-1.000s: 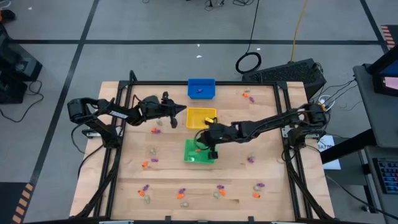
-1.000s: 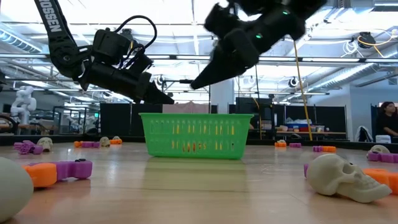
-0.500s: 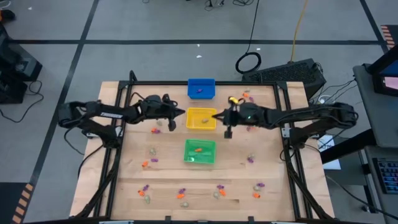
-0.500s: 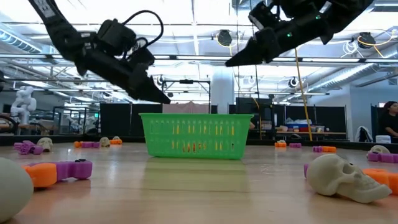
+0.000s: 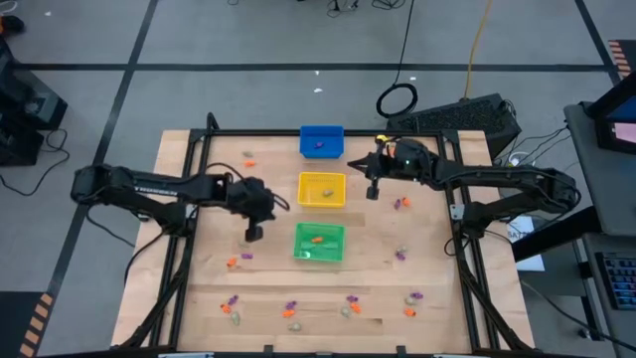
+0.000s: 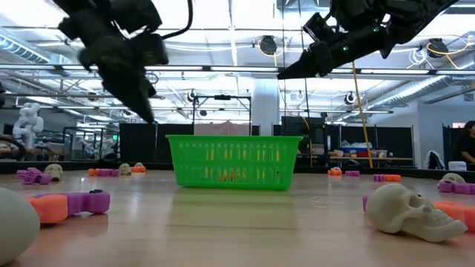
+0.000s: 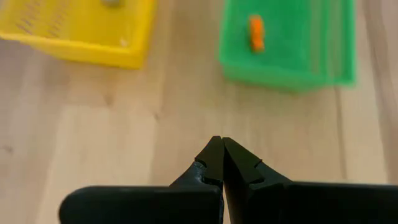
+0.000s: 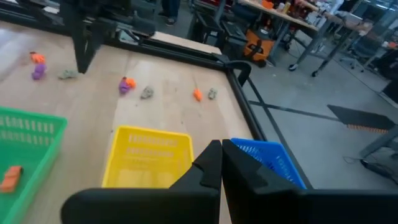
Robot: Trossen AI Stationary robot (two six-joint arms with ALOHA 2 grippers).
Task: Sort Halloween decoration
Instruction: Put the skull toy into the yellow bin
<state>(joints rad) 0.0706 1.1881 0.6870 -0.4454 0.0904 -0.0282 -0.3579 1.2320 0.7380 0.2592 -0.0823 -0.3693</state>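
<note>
Left gripper (image 5: 254, 234) jaws shut, empty — hovering over bare counter (image 5: 437, 298) just left of the green bin (image 5: 319, 243). Right gripper (image 5: 372, 193) jaws shut too, nothing held, up near the far right side, right of the yellow bin (image 5: 321, 189) and blue bin (image 5: 321, 141). Bins sit in a line down the counter's middle: blue farthest, yellow, then green. Halloween decoration (image 5: 290, 310) — tiny orange, purple and pale trinkets — scattered mostly along the near edge, a few on the left and right sides. One orange trinket (image 7: 255, 32) lies inside the green bin; a small piece shows in the blue and in the yellow bin. Low view: pale skull (image 6: 412, 211) close by on the right.
</note>
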